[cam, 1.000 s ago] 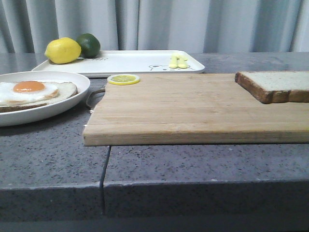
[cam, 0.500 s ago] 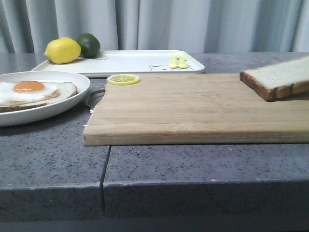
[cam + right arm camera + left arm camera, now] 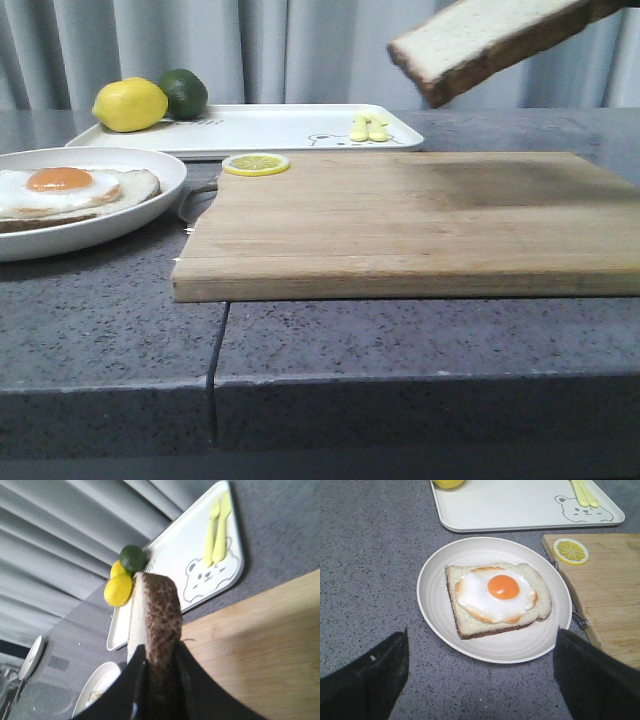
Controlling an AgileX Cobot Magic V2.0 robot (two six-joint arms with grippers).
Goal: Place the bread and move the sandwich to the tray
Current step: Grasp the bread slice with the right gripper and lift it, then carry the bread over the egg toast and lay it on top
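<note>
The bread [image 3: 490,40] hangs tilted in the air above the wooden cutting board [image 3: 400,225], at the upper right of the front view. My right gripper [image 3: 159,652] is shut on the bread [image 3: 156,610], seen edge-on with its dark crust between the fingers. The sandwich [image 3: 497,597], a slice with a fried egg, lies on the round white plate [image 3: 437,577] at the left; it also shows in the front view [image 3: 70,190]. My left gripper [image 3: 482,680] is open and empty, just short of the plate. The tray [image 3: 270,128] lies at the back.
A lemon [image 3: 130,104] and an avocado [image 3: 184,92] sit on the tray's left end, yellow cutlery [image 3: 368,127] on its right end. A lemon slice [image 3: 256,163] lies on the board's back left corner. A grey curtain hangs behind.
The bread has been lifted off the right end of the cutting board and carried up and to the left, now tilted in the air. The plate and tray have not moved.
</note>
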